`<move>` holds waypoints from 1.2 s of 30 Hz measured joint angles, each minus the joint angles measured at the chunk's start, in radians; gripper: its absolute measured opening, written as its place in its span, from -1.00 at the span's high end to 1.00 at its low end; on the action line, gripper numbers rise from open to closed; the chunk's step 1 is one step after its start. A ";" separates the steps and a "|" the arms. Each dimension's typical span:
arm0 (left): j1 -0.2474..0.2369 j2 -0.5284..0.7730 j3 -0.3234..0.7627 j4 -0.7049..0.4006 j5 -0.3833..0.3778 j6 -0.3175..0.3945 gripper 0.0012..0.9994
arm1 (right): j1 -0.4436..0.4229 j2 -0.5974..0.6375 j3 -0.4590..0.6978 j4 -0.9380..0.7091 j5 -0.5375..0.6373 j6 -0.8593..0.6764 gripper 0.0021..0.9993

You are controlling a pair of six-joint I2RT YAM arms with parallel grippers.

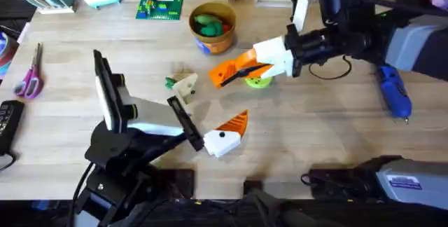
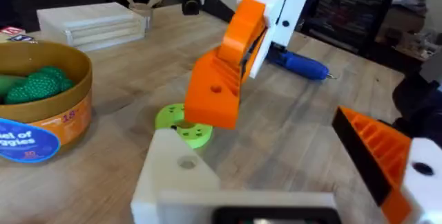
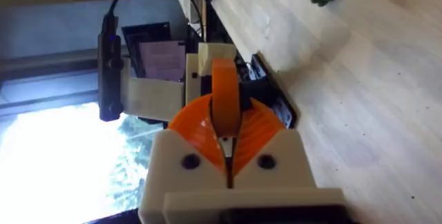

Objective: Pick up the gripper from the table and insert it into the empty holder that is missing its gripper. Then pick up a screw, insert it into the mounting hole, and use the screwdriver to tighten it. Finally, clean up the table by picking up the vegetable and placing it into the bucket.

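Right gripper [image 1: 225, 76], centre of the overhead frame: ribbed orange pads pressed together around the gripper [image 3: 224, 103], a smooth orange wedge. Left gripper [image 1: 210, 111], lower centre: jaws spread apart, one finger orange-tipped, the other the bare white pointed holder [image 1: 186, 87]. The grained plank table [image 1: 315, 129] carries the blue pen-shaped screwdriver [image 1: 395, 92] at right. Round bucket [image 1: 213, 25], upper centre, contains the knobbly green vegetable [image 1: 208, 24].
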 joint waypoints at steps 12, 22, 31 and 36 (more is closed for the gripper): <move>0.000 0.000 0.000 0.000 0.000 0.000 -0.99 | 0.075 0.078 0.000 0.087 -0.043 0.052 0.98; 0.000 0.000 0.000 0.000 -0.002 0.000 -0.99 | 0.109 0.104 0.000 0.163 -0.053 0.112 0.98; 0.005 0.000 0.000 -0.001 -0.043 0.000 -0.98 | 0.138 0.132 0.000 0.275 -0.027 0.219 0.98; 0.012 0.010 0.000 -0.002 -0.080 -0.007 -0.99 | 0.175 0.141 0.000 0.336 0.042 0.301 0.99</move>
